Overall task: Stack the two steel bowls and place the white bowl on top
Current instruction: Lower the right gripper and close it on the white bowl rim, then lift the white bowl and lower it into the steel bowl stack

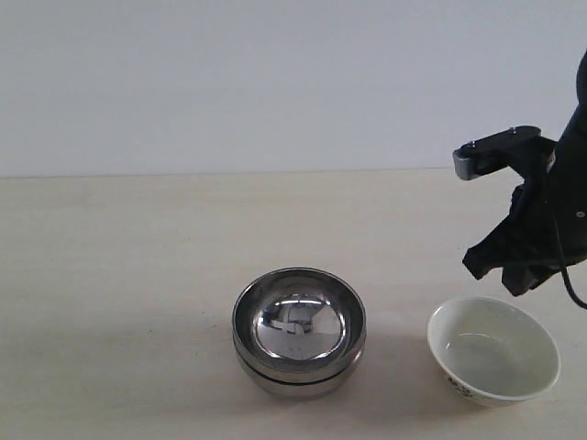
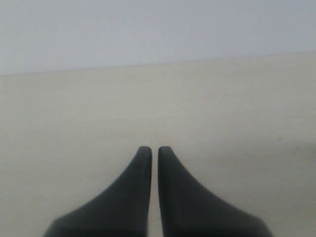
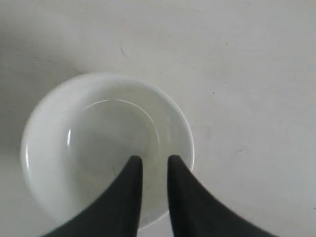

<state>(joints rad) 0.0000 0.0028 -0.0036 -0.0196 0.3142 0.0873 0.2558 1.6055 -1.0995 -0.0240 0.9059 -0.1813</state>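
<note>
White bowl (image 3: 106,133) seemingly beneath right gripper (image 3: 151,160)

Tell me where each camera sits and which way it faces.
Exterior view: off the arms, looking down across the table at the steel bowls and white bowl; right gripper shows.
Left wrist view: left arm, looking along the table; left gripper shows.
Right wrist view: right arm, looking down into the white bowl; right gripper shows.
Shared: white bowl, exterior and right wrist.
</note>
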